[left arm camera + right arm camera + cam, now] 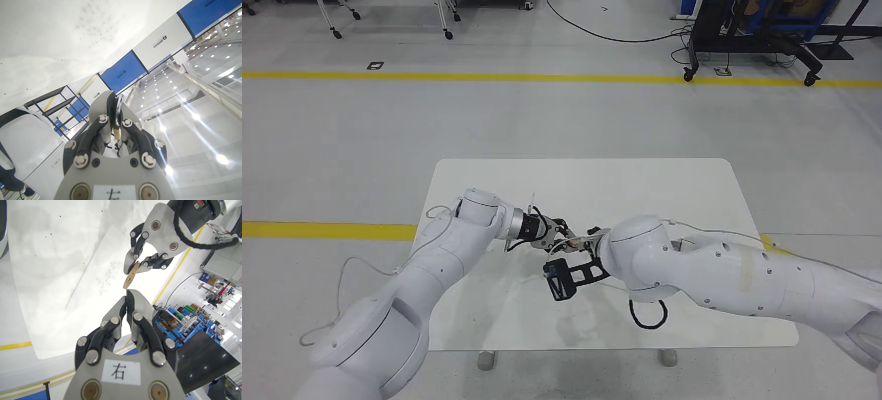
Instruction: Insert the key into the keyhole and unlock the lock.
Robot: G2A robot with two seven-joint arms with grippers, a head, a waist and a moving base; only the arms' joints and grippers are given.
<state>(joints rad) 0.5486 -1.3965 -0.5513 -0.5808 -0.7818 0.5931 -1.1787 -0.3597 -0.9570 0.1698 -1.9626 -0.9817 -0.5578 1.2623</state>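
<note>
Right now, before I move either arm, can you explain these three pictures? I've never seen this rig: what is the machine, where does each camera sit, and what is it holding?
This is a two-armed robot working over a white table. The top view looks down from a camera above the arms. Each wrist view comes from a camera on one arm, looking along that arm's own gripper. The left gripper is shut on a small brass padlock. The right gripper is shut on a thin key. Both things are held up above the table rather than lying on it. The key's tip is right at the padlock's lower end. The keyhole shows with nothing in it, so the key is not yet inserted.
</note>
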